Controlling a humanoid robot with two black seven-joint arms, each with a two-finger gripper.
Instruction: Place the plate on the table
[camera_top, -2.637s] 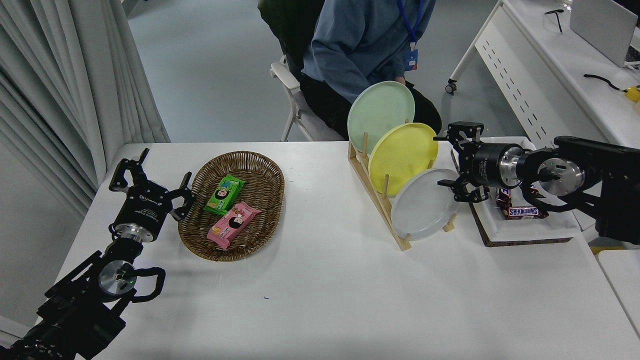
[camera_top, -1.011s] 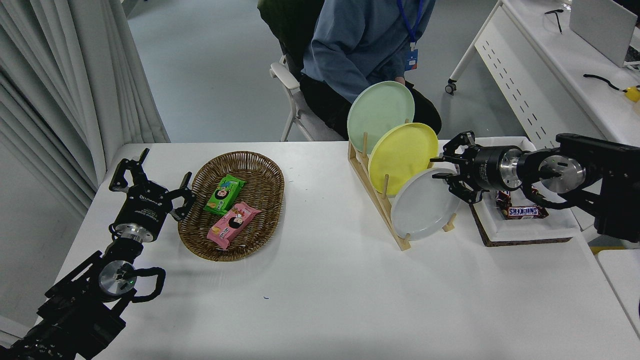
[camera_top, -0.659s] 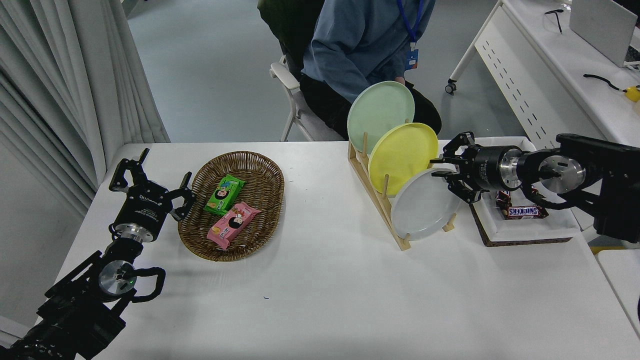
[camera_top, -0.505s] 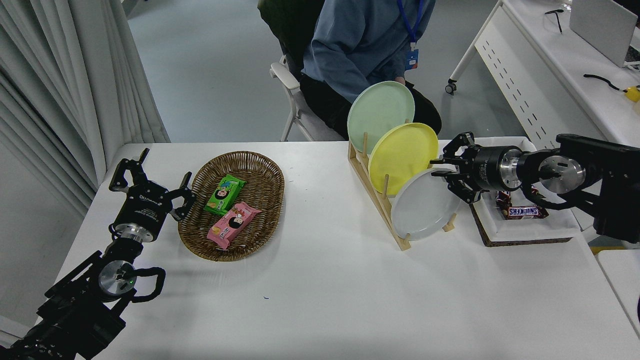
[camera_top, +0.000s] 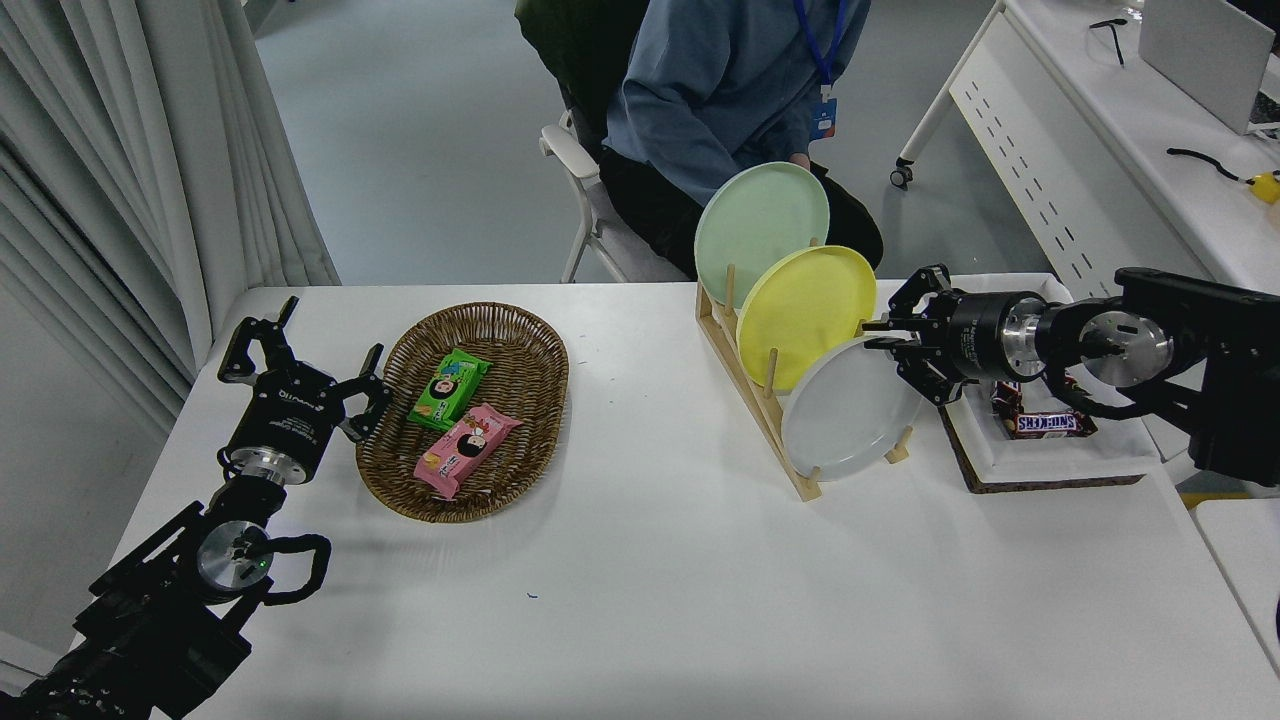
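Note:
The pale grey-white plate (camera_top: 845, 410) stands tilted in the front slot of a wooden rack (camera_top: 752, 398) on the white table (camera_top: 650, 570). My right gripper (camera_top: 873, 334) comes in from the right, and its fingers are closed on the plate's upper right rim. A yellow plate (camera_top: 805, 310) and a mint-green plate (camera_top: 760, 230) stand in the slots behind it. My left gripper (camera_top: 300, 352) is parked open at the lower left, beside a basket.
A wicker basket (camera_top: 388, 470) holding two snack packs sits at centre left. A white tray (camera_top: 1060, 458) with chocolate bars lies right of the rack, under my right arm. A person (camera_top: 720, 90) sits at the far side. A white desk (camera_top: 1130, 120) stands at the top right.
My right gripper turned at the wrist, dipped slightly at the grey-white plate's top rim and narrowed its fingers onto it. The plate stays in the rack. The left arm has not moved.

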